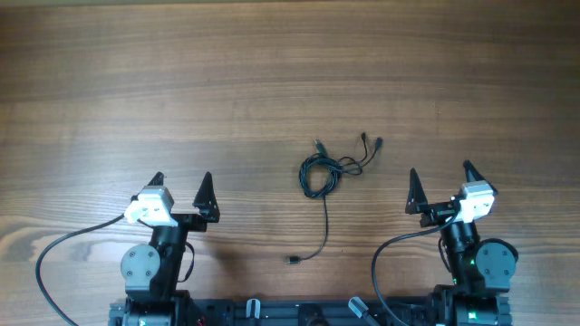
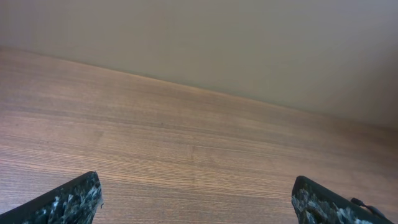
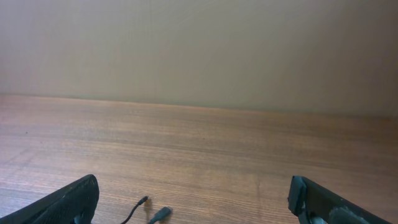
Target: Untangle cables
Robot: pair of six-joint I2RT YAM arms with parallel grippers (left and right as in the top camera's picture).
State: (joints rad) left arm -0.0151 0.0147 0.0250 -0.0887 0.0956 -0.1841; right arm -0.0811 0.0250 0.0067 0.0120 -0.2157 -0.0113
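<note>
Overhead: found the cables [image 1: 319, 174] lying as one thin dark tangle on the wooden table [image 1: 181, 72], a little right of centre and between the two arms. Made out a small loose coil, short plug-tipped ends fanning up and to the right of it, and one long strand trailing toward the near edge to a plug [image 1: 294, 261]. Saw the left gripper [image 1: 181, 181] spread wide and holding nothing, well apart from the tangle. Saw the right gripper [image 1: 440, 172] spread just as wide and equally empty, near the tangle but not touching it. Noted the arms' own supply leads [image 1: 54, 258] looping at the near edge, apart from the tangle.

Left wrist: looked across wood grain of the table [image 2: 186, 143] to a plain pale wall [image 2: 217, 37]. Caught the left gripper [image 2: 199, 202] only by its dark fingers [image 2: 74, 198] in the two lower corners, set far apart with bare wood between them.

Right wrist: picked up two plug ends [image 3: 158, 215] of the cables at the bottom edge, resting on the table [image 3: 249, 143]. Placed them between the fingers [image 3: 68, 199] of the right gripper [image 3: 193, 190], nearer the finger on the view's left side, touching neither. Found those fingers wide apart and gripping nothing.
</note>
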